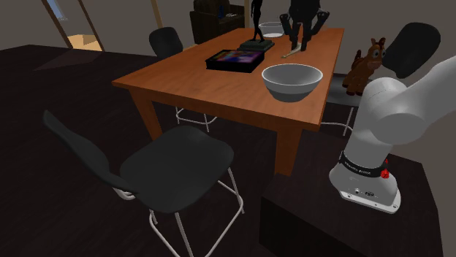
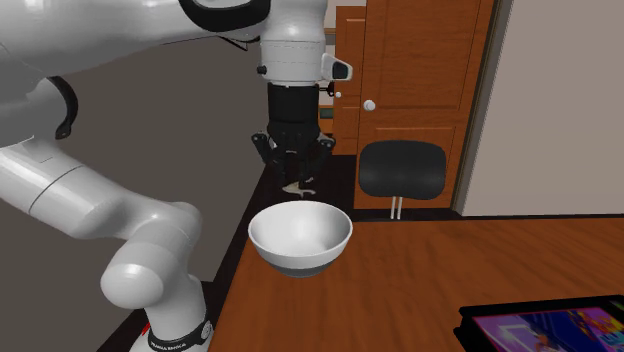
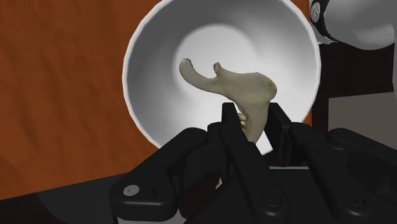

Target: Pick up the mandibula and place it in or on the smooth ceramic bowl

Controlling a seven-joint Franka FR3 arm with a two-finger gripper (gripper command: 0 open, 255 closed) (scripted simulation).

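The mandibula (image 3: 235,86) is a pale bone-coloured jaw piece with two prongs. My black gripper (image 3: 251,124) is shut on its lower end, one finger on each side. It hangs directly over the hollow of the smooth white bowl (image 3: 137,70), without touching it. The second exterior view shows the gripper (image 2: 293,168) pointing straight down, the mandibula (image 2: 300,187) sticking out below its fingertips a short way above the bowl (image 2: 300,240). In the shoulder view the bowl (image 1: 292,80) stands near the wooden table's (image 1: 219,87) front right corner.
A dark flat tray with a colourful top (image 1: 234,58) lies mid-table, and a second white bowl (image 1: 272,29) stands at the far end beside a dark figurine (image 1: 256,22). Black chairs (image 1: 175,164) surround the table. A toy horse (image 1: 365,66) stands at the shoulder view's right.
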